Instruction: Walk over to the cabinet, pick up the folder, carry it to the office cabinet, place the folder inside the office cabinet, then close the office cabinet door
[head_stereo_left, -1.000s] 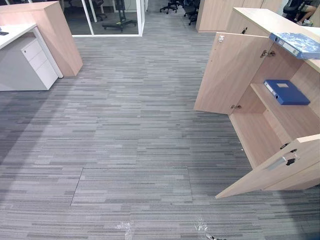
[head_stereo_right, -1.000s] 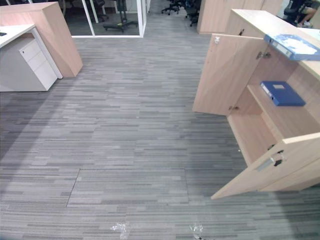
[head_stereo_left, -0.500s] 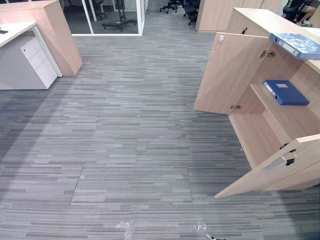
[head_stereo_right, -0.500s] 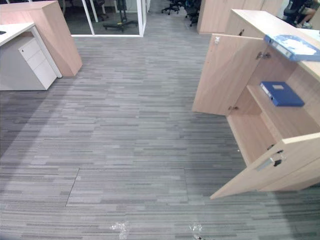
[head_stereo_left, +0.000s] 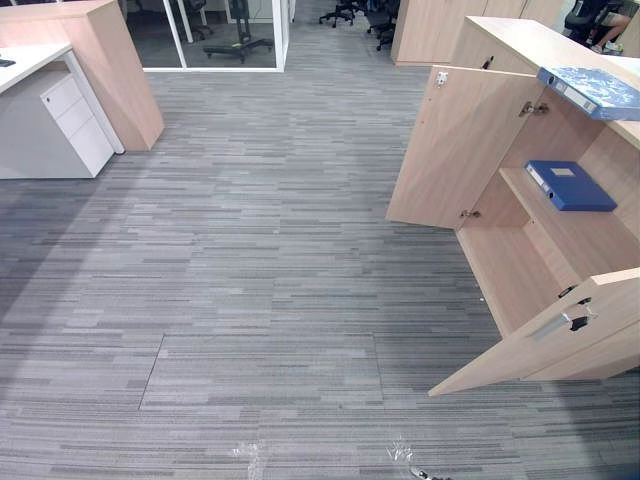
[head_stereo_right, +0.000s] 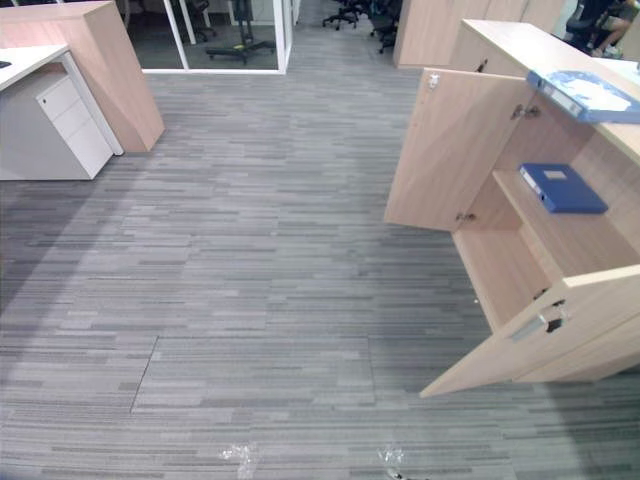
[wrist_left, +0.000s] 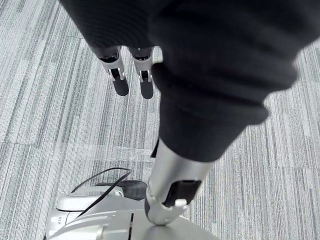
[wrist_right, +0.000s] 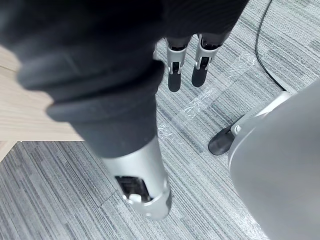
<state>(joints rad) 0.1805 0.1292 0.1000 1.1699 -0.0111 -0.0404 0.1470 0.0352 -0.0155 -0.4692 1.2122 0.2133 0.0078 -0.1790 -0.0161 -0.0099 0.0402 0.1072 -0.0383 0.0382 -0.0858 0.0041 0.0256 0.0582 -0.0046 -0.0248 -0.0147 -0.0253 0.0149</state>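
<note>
The wooden office cabinet (head_stereo_left: 510, 42) stands at the right with both doors swung open: the far door (head_stereo_left: 462, 146) and the near door (head_stereo_left: 548, 338) with its metal handle. A dark blue folder (head_stereo_left: 571, 185) lies flat on the shelf inside. On the cabinet's top rests a pale blue marbled folder (head_stereo_left: 592, 91). My left hand (wrist_left: 120, 76) hangs over the grey carpet with straight fingers and holds nothing. My right hand (wrist_right: 175, 71) also hangs over the carpet, fingers straight and empty, beside a wooden panel.
A white desk with a drawer unit (head_stereo_left: 73, 122) and a wooden partition (head_stereo_left: 112, 62) stand at the far left. Glass walls and office chairs (head_stereo_left: 345, 12) lie beyond. A person (head_stereo_left: 602, 18) sits at the far right. Clear tape marks (head_stereo_left: 250, 456) are stuck on the carpet near me.
The whole picture has shifted very slightly, so the camera has moved a little. The cabinet, doors and folders stay as they were.
</note>
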